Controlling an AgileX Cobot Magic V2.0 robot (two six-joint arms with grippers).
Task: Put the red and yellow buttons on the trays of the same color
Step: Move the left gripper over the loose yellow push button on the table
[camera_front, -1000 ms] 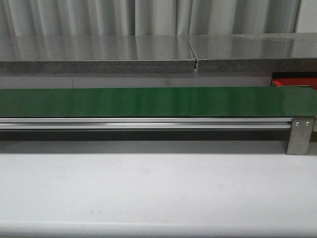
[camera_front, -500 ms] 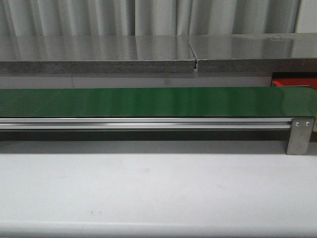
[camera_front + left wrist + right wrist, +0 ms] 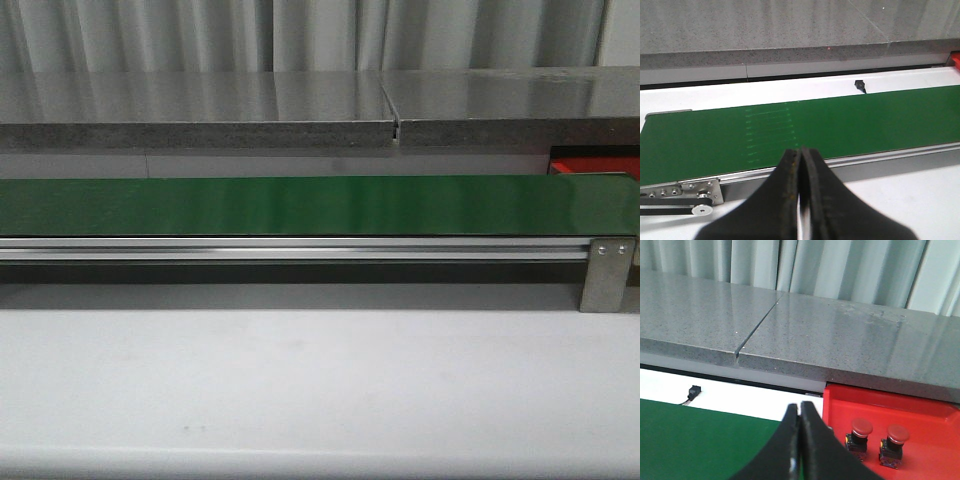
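Both pairs of jaws are clenched on nothing. The left gripper (image 3: pixel 799 155) has its fingers pressed together and hangs over the near edge of the green belt (image 3: pixel 840 125), probably so it can drop onto whatever the belt carries past. The right gripper (image 3: pixel 800 412) is closed the same way, poised near the belt's far end, just beside the red tray (image 3: pixel 920 415).

That tray sits off the end of the belt, under the overhang of the grey stone ledge (image 3: pixel 840 345); in the front view only a sliver of it shows behind the belt. Two red buttons (image 3: pixel 861 432) stand upright in it, side by side and near its front, which suits the colour match the task asks for. No yellow tray and no yellow button can be seen in any view.

The belt itself carries no button now, so the arms appear to be waiting. The white worktop (image 3: pixel 320 390) lies in front of the belt.
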